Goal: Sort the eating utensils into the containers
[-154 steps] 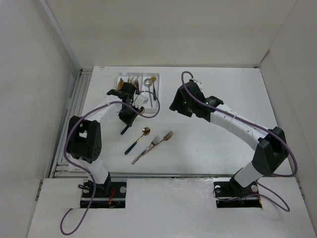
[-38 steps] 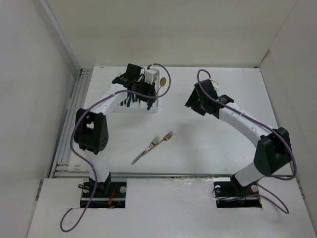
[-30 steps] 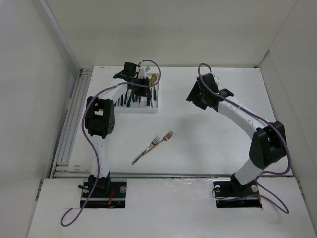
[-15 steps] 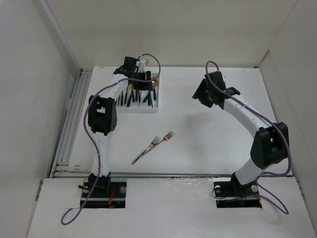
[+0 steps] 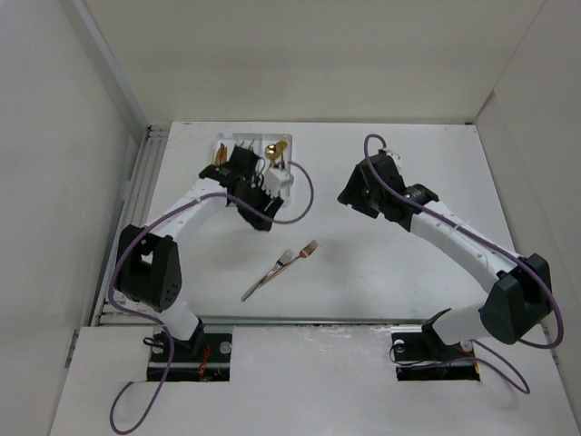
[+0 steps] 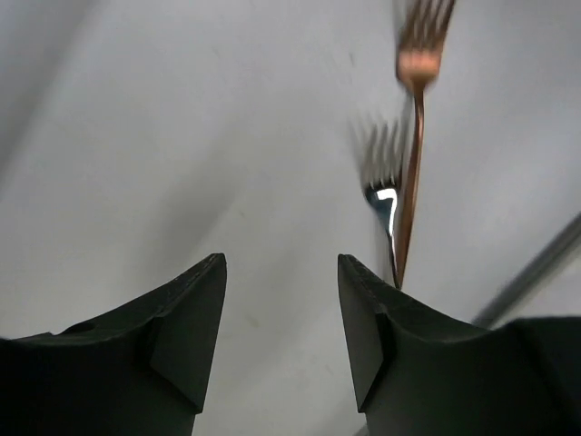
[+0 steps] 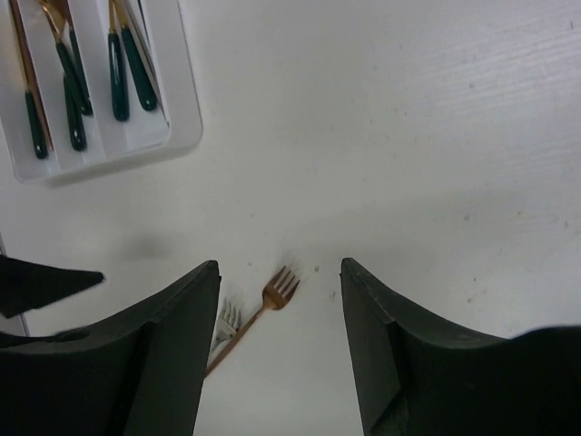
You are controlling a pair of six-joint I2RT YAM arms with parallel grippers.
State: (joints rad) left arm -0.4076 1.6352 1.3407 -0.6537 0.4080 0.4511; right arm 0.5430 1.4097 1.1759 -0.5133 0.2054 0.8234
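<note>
Table [image 5: 390,263]: white, walled in.
Tray [image 7: 186,127]: far left; gold spoon [image 5: 270,151] just dropped in.
Left gripper [image 6: 281,272]: spread, empty (pulled back).
Copper fork [image 6: 416,154], silver fork [image 6: 385,195]: mid-table, unsorted, probably next.
Right gripper [image 7: 280,272]: spread, empty.

copper fork [image 6: 413,163]: shiny metal | silver fork [image 6: 385,196]: shiny metal | tray [image 7: 186,123]: smooth white plastic | green handles [image 7: 136,64]: glossy | desk [image 7: 408,136]: matt white | left hand [image 6: 280,265]: matt black plastic

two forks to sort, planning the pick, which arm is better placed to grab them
Left, probably. The open left gripper hangs nearer the forks; the right gripper is farther off, and the tray sits on the left arm's side.
</note>
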